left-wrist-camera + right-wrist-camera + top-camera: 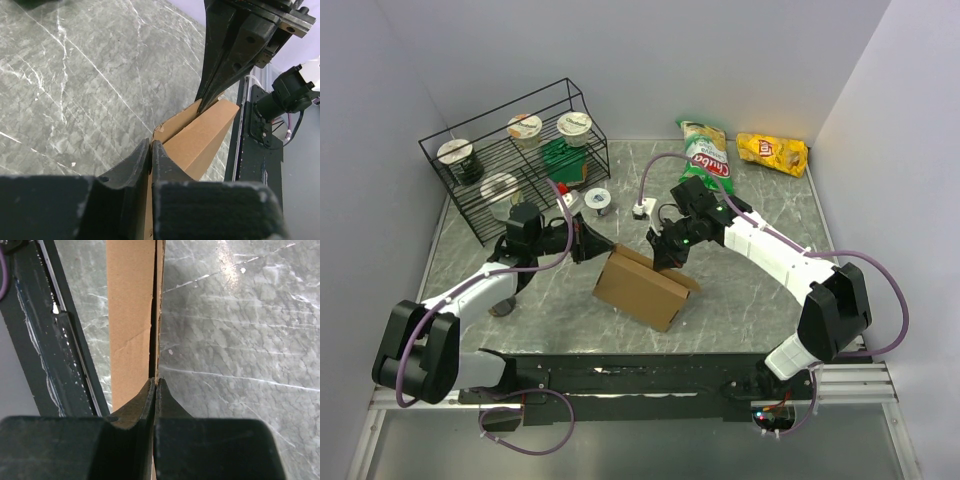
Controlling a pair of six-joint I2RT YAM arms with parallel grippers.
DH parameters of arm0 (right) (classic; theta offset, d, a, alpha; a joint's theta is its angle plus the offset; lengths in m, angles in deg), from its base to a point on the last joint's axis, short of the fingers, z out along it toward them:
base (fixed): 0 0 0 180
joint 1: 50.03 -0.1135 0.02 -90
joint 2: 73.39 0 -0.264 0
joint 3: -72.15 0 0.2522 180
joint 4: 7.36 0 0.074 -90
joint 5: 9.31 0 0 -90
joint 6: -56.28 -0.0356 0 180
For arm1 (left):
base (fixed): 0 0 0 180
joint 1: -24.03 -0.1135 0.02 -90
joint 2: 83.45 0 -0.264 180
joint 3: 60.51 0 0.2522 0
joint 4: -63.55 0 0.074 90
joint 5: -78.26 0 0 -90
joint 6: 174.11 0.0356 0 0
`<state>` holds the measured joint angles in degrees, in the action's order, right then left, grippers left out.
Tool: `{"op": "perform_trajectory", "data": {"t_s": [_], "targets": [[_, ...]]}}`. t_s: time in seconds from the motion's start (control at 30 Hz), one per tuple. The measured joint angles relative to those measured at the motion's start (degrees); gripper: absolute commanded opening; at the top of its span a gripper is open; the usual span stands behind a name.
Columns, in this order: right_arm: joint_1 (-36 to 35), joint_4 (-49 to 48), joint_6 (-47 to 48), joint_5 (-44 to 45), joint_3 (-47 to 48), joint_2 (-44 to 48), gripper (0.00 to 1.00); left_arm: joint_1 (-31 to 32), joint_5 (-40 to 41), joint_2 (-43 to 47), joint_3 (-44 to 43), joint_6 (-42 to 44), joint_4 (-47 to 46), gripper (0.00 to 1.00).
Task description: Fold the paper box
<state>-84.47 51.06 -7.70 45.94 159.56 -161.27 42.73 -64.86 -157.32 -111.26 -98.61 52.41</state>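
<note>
The paper box is a plain brown cardboard piece, partly folded, standing on the marbled table between the two arms. My left gripper is at its left upper corner. In the left wrist view the left gripper is pinched together on a thin cardboard edge of the paper box, and the right arm's dark fingers come down onto its far end. My right gripper is at the top back edge. In the right wrist view the right gripper is shut on a wall of the paper box.
A black wire rack with several cups stands at the back left. A green chip bag and a yellow chip bag lie at the back right. One small white object sits behind the box. A black rail runs along the near edge.
</note>
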Motion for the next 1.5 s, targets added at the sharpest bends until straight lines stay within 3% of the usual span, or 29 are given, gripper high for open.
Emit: {"op": "perform_trajectory", "data": {"t_s": [0.2, 0.63, 0.9, 1.5], "targets": [[-1.0, 0.2, -0.2, 3.1, 0.0, 0.0, 0.0, 1.3, 2.2, 0.0, -0.1, 1.2, 1.8, 0.01], [-7.5, -3.8, -1.3, 19.4, -2.3, 3.2, 0.0, 8.9, 21.9, 6.5, -0.2, 4.4, 9.9, 0.01], [-11.8, -6.1, -1.1, 28.0, -2.6, 3.9, 0.0, 10.5, 28.7, 10.0, 1.4, 4.7, 10.8, 0.01], [-19.4, -15.8, -1.4, 43.5, -8.2, 4.9, 0.0, 16.7, 45.5, 21.4, 16.4, -6.4, -0.3, 0.01]]}}
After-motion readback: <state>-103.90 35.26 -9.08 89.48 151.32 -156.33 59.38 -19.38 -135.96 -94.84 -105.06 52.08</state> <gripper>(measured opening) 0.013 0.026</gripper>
